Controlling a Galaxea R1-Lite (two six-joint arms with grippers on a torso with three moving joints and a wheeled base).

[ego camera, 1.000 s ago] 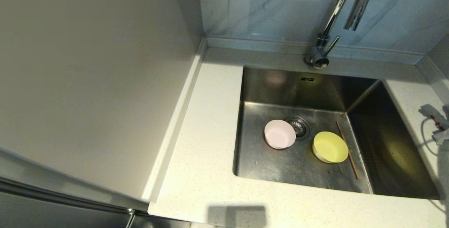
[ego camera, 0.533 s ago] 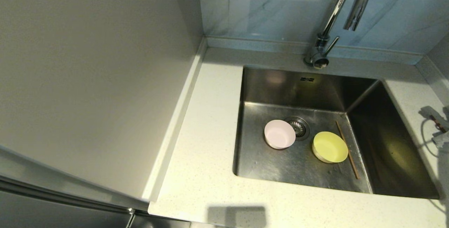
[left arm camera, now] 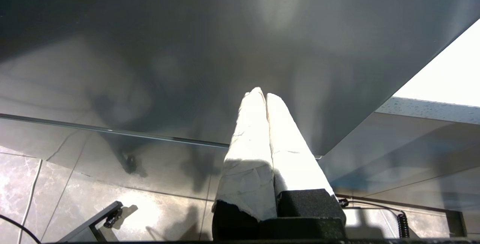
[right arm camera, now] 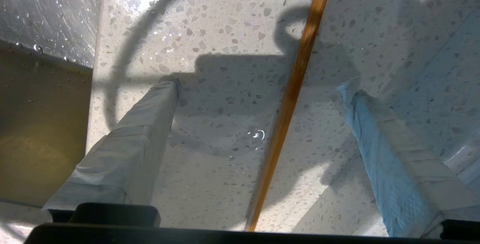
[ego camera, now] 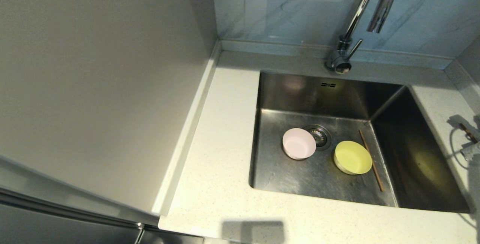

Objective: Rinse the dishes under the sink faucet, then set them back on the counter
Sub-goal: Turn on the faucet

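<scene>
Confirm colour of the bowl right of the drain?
Yellow-green bowl, beside the drain in the sink; head view shows it best.

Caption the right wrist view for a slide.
Open right pincer straddles a chopstick lying on the wet speckled counter beside the sink.

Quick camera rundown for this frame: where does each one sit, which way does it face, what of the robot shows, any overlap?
Head: high on the robot, facing forward and down at the sink, faucet, pink bowl and yellow-green bowl; the right arm barely shows at the right edge.
Left wrist: behind the left gripper, shut, facing a dark panel and tiled floor.
Right wrist: behind the open right gripper, facing down at the counter and a chopstick.
Shared: head and right wrist both show counter and sink.
</scene>
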